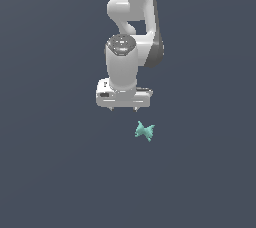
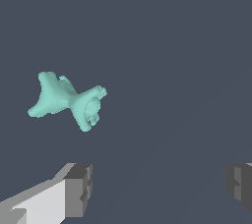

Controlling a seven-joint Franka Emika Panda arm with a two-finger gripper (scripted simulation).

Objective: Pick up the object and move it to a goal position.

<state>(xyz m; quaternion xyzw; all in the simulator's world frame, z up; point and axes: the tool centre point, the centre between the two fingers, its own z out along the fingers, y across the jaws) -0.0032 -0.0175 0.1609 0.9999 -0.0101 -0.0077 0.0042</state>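
The object [image 1: 145,131] is a small teal bow-tie shaped piece with lumpy edges, lying on the flat dark grey surface. My white gripper [image 1: 123,109] hangs above the surface, up and toward the exterior view's left of the object, not touching it. In the wrist view the object [image 2: 66,100] lies off to one side, outside the span between the fingers. The gripper [image 2: 157,186] is open and empty, with one grey fingertip [image 2: 78,188] and the other [image 2: 239,184] set wide apart.
The white arm [image 1: 132,17] rises behind the gripper toward the top of the exterior view. Only the plain dark grey surface [image 1: 60,172] lies around the object.
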